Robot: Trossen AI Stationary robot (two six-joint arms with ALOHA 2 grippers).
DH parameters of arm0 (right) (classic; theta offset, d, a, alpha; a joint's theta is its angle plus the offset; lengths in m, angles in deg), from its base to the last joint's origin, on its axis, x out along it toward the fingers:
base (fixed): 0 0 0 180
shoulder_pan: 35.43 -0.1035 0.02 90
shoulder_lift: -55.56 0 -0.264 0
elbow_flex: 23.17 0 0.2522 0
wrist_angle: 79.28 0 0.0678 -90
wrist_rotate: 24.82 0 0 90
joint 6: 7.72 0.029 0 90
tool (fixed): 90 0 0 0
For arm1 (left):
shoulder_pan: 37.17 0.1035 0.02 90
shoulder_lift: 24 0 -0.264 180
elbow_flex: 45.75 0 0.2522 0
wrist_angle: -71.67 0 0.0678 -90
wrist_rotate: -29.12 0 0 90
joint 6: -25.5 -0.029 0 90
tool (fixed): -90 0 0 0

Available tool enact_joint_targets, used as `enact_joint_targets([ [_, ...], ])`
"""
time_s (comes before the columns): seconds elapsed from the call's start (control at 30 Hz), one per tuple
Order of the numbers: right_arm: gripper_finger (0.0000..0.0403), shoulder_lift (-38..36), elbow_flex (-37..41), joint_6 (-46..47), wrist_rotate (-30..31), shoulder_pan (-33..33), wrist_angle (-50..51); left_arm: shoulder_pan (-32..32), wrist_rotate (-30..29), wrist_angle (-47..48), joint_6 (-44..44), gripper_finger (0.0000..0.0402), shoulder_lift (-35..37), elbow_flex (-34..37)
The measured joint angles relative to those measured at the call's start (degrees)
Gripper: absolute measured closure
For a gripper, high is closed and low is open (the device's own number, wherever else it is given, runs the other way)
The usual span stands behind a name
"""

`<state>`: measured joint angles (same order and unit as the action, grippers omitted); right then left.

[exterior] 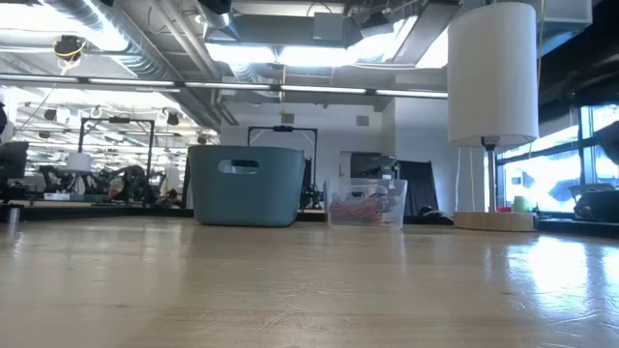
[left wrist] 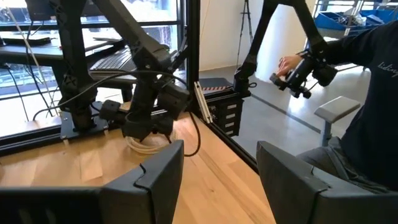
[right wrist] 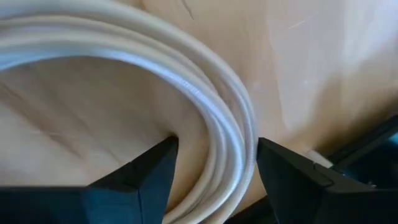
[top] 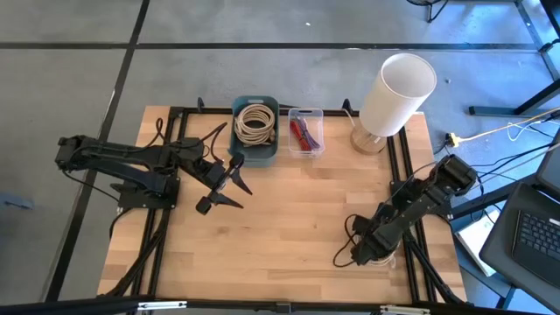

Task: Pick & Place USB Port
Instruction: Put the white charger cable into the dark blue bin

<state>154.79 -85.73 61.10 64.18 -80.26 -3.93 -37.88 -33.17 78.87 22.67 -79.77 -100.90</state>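
Well beyond the spread-fingered left gripper [top: 229, 181], a teal bin [top: 255, 153] holds coiled cable [top: 255, 122], while the right gripper [right wrist: 214, 171] straddles a white cable coil [right wrist: 205, 106], fingers apart.

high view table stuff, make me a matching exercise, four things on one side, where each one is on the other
Things:
1. teal bin
2. clear box
3. lamp
4. left gripper

Places or states:
A. far right corner of the table
B. holds a coiled white cable
C. holds red items
D. open, empty, above the table's left half

Pairs: 1-B, 2-C, 3-A, 4-D
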Motion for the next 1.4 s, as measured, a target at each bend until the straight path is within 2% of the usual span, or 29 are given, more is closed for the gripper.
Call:
enact_joint_targets([
  [0.1,0.0177,-0.45,1.51,-1.71,-0.58,1.15,-1.77,0.0,0.0,0.19,0.41,0.0206,0.0,0.0],
  [0.2,0.0205,-0.15,1.05,-2.21,0.22,2.08,0.15,0.0,0.0,0.41,0.75,0.0206,-0.02,0.0],
  [0.27,0.0243,0.14,0.72,-4.01,0.87,2.7,1.43,0.0,0.0,0.44,0.72,0.0206,-0.02,0.0],
  [0.4,0.0359,0.39,0.13,-4.94,2.09,3.74,1.51,0.0,0.0,0.76,0.6,0.0206,-0.02,0.0],
  [0.43,0.0375,0.38,0.1,-4.71,2.05,3.93,1.67,0.0,0.0,0.88,0.59,0.0206,-0.02,0.0],
  [0.67,0.0387,0.38,-4.29,-0.33,3.12,3.58,5.69,0.0,0.0,1.82,0.63,0.0206,-0.02,0.0],
  [0.87,0.0387,0.29,-14.51,2.68,9.95,3.27,10.81,0.0,0.0,2.85,0.61,0.0206,-0.02,0.0],
  [0.97,0.0387,0.27,-19.89,1.76,17.01,3.3,10.27,0.0,0.0,3.07,0.59,0.0206,-0.02,0.0],
  [1.07,0.0387,0.22,-25.04,-3.05,28.44,3.8,8.26,0.0,0.0,3.07,0.59,0.0206,-0.02,0.0],
  [1.27,0.0387,0.16,-32.48,-18.42,55.33,8.55,6.98,0.0,0.0,3.09,0.59,0.0206,-0.02,0.0],
  [1.4,0.0387,0.16,-37.85,-30.67,66.1,14.85,8.08,0.0,0.0,3.04,0.59,0.0206,-0.02,0.0],
])
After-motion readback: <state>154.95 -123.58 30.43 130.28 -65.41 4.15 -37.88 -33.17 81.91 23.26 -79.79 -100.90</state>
